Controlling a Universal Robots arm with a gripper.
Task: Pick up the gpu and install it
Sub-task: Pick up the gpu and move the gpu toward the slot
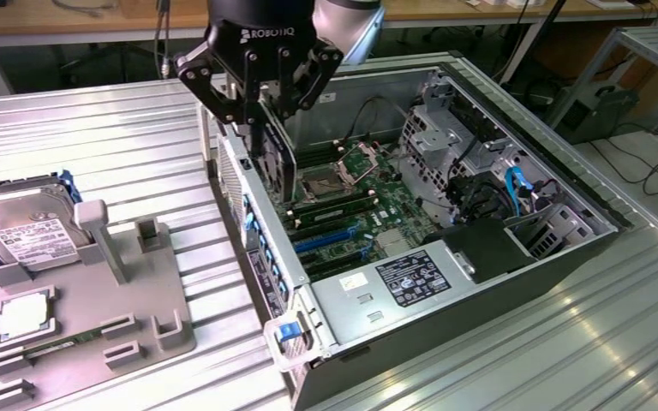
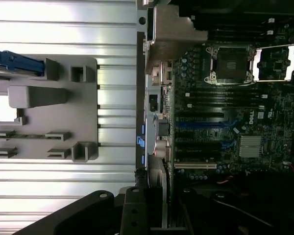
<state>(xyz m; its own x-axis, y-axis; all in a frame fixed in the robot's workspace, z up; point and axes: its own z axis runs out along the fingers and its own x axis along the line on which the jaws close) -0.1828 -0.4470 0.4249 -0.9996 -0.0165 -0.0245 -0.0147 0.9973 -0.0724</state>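
This is a robotics lab or workshop: a ribbed aluminium tabletop (image 1: 100, 137) carries an open black-and-silver desktop computer case (image 1: 421, 360) and a grey plastic parts fixture (image 1: 146, 300), a black robot claw (image 1: 264, 116) grips a thin dark expansion card (image 1: 274, 158), and cable-strewn wooden benches (image 1: 78, 24) stand behind.

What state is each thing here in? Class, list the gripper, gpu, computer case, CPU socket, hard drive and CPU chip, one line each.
gripper, shut on the gpu.
gpu, held upright on edge over the case's rear side.
computer case, lying on its side, panel off.
CPU socket, cover plate lifted, empty.
hard drive, propped tilted in the grey holder.
CPU chip, flat in the holder.
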